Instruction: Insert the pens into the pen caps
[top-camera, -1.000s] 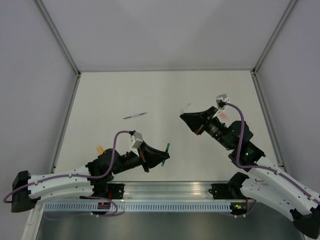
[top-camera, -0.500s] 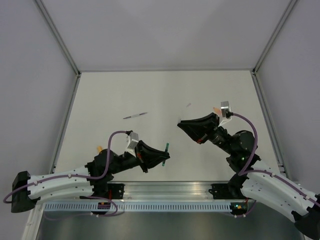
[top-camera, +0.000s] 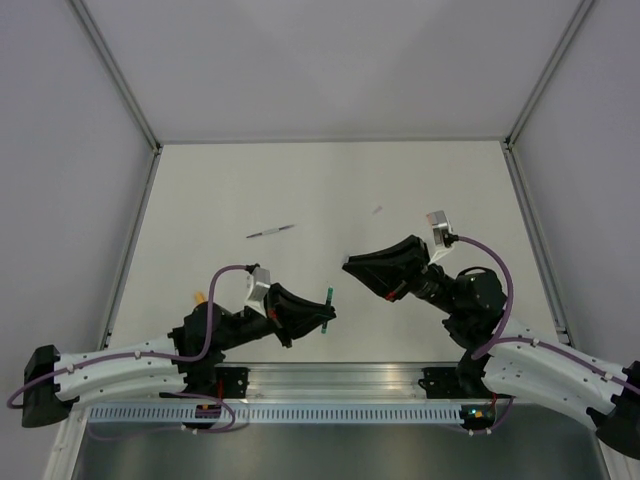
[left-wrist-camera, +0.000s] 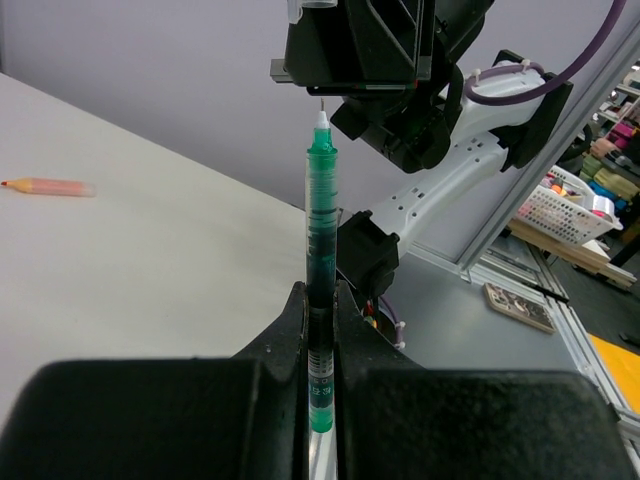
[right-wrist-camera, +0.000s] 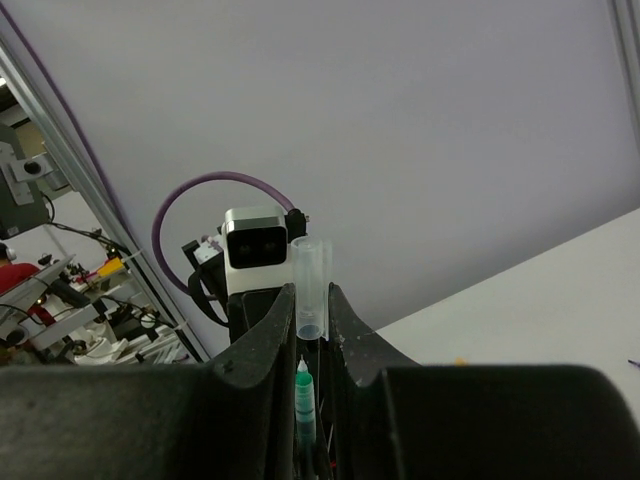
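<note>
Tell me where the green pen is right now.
Top view: the green pen is clamped in the left claw, near the front centre, tip pointing toward the right claw.

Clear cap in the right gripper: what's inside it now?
Nothing shows through the clear plastic tube cap; the tip of the green pen is outside it, lower in the right wrist view. The right gripper's fingers cover the cap's lower sides.

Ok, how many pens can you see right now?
3. Green pen clamped in the left pincer; silver pen lying mid-left on the table; pink-orange marker on the table, visible from the left wrist.
</note>
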